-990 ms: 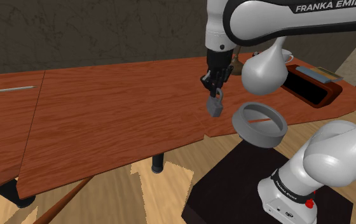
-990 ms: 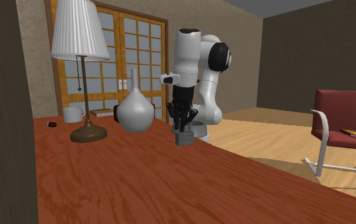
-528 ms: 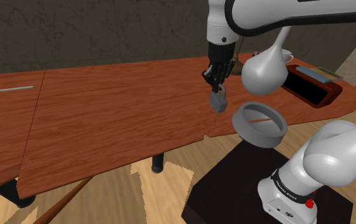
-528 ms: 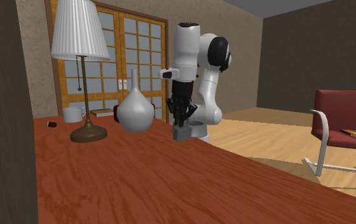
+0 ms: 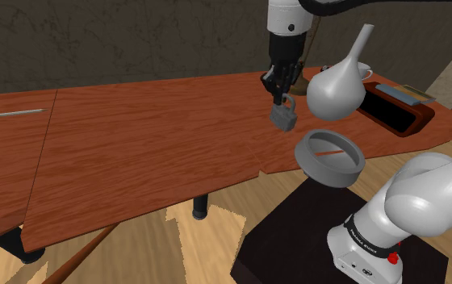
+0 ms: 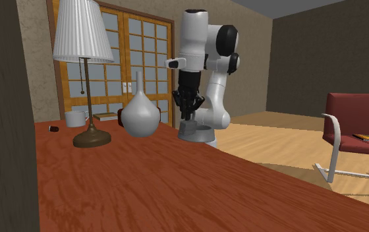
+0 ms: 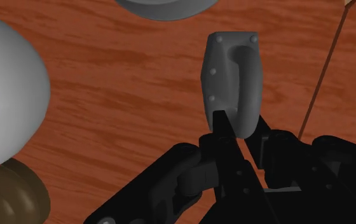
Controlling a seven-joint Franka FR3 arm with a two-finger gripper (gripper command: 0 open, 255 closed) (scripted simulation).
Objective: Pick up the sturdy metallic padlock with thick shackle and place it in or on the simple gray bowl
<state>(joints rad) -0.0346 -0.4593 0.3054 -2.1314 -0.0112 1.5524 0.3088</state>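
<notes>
**A:** Shoulder view first: where's the padlock?

**B:** The grey padlock [image 5: 284, 119] hangs clear of the tabletop [image 5: 136, 153]. The hand [image 5: 280, 98] pinches it at its top end. The grey bowl [image 5: 329, 169] sits at four o'clock from it, near the tabletop's edge.

**A:** Second exterior view?

**B:** It dangles beneath the hand, off the wood.

**A:** Wrist view?

**B:** Both fingers [image 7: 223, 130] clasp one end. I'd judge it stiff, dense and smooth. Held off-centre like this, it could swing or slip, so a hold nearer the body seems safer.
</notes>
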